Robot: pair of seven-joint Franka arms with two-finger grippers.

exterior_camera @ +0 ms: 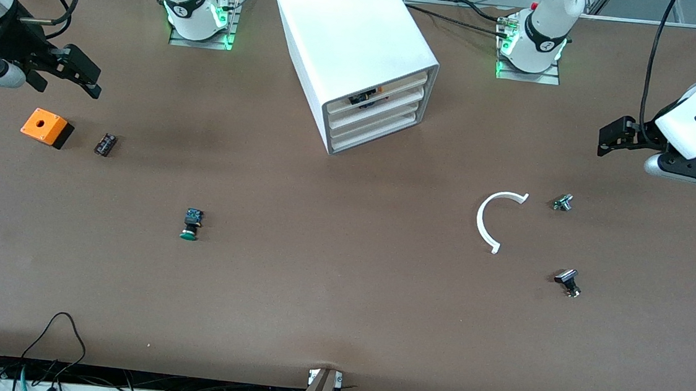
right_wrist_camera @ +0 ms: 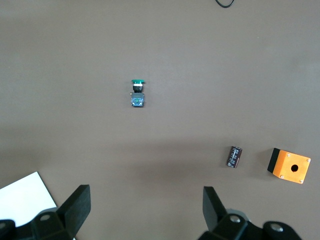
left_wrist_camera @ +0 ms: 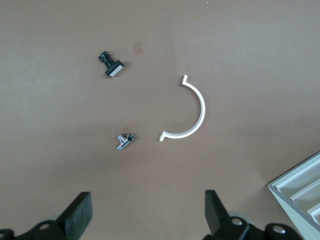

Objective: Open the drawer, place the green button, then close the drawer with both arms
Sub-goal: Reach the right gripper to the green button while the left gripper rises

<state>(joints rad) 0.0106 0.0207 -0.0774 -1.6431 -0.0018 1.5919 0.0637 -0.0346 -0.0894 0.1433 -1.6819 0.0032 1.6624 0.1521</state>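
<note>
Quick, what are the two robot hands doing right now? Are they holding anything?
Left gripper: open, holding nothing, up over the table near the white curved piece.
Right gripper: open, holding nothing, up over the table near the orange box.

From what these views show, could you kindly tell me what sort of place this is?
Probably a robotics lab bench. Two arms are bolted to a brown table, left gripper and right gripper both open and waiting. Loose parts lie about: a green-capped pushbutton, an orange box with a hole, beside a white cabinet.
</note>
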